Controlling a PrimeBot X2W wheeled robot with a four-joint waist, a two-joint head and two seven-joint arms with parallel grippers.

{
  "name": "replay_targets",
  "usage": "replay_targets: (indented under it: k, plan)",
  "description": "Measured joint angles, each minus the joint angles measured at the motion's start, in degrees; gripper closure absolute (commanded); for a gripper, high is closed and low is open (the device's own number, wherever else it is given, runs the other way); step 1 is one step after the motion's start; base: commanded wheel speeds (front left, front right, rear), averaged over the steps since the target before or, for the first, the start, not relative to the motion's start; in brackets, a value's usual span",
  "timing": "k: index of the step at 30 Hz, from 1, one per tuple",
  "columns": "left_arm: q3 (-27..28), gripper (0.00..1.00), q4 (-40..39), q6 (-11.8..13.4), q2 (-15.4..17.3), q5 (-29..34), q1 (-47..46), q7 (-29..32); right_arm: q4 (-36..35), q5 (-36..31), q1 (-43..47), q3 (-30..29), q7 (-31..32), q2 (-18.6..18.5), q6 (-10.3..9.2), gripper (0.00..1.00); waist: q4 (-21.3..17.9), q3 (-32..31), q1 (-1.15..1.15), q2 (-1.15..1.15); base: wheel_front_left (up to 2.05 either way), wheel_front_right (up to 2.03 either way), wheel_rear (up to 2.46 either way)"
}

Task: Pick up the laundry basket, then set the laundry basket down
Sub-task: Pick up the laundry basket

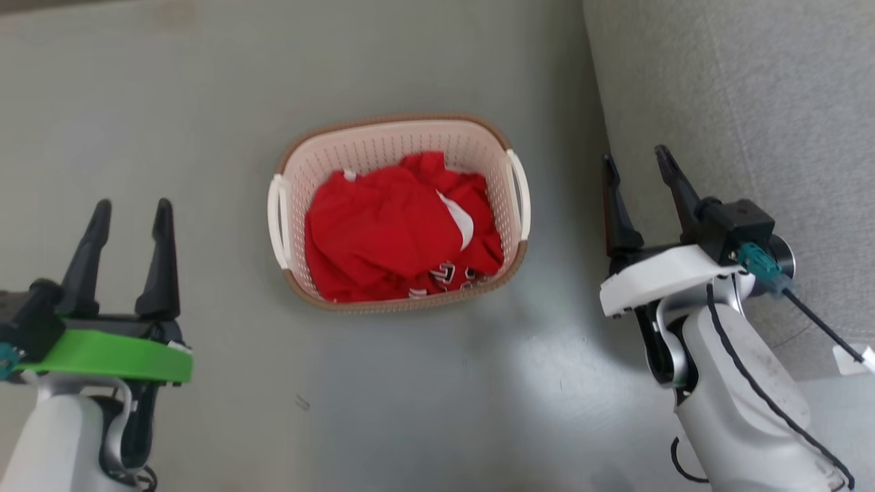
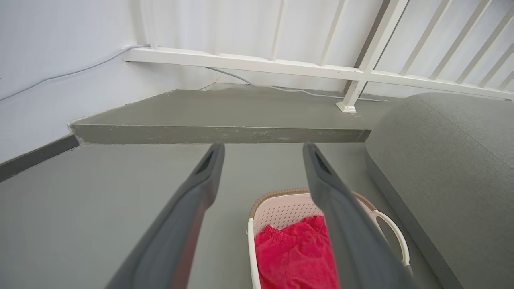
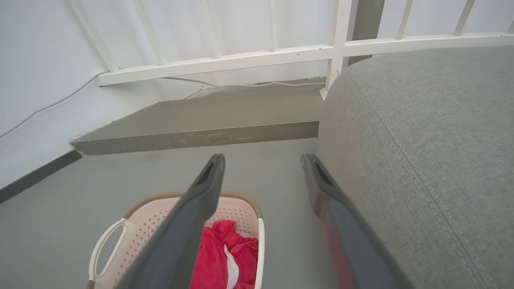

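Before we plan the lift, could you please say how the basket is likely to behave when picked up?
The basket is perforated plastic, so probably light and slightly flexible. The red cloth inside likely adds little weight. Lifted by one handle, it would probably tip.

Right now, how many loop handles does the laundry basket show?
2. One white handle is on the left side of the laundry basket, the other handle on its right side. The red clothing inside covers neither.
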Motion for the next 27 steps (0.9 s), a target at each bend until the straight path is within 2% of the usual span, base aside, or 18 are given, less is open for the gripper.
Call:
replay_targets:
  k: [6, 19, 27]
  plan:
    - [-4.26, 0.0, 1.36, 0.0, 1.4, -2.78, -2.02, 0.01, 1.09, 2.27, -2.47, 1.05, -0.01, -0.01, -0.02, 0.0, -0.21, 3.31, 0.0, 0.0, 0.0, 0.0, 0.0]
    - [-8.89, 0.0, 8.45, 0.0, 4.86, -6.98, -11.82, 0.79, 8.36, 7.95, -11.61, 4.86, -0.05, -0.08, -0.48, 0.0, -0.26, 12.34, 0.0, 0.0, 0.0, 0.0, 0.0]
    - [-13.0, 0.0, 12.02, 0.0, 5.55, -9.57, -16.96, 1.29, 12.12, 9.05, -17.75, 6.0, -0.05, -0.18, -0.52, 0.0, 0.36, 17.3, 0.0, 0.0, 0.0, 0.0, 0.0]
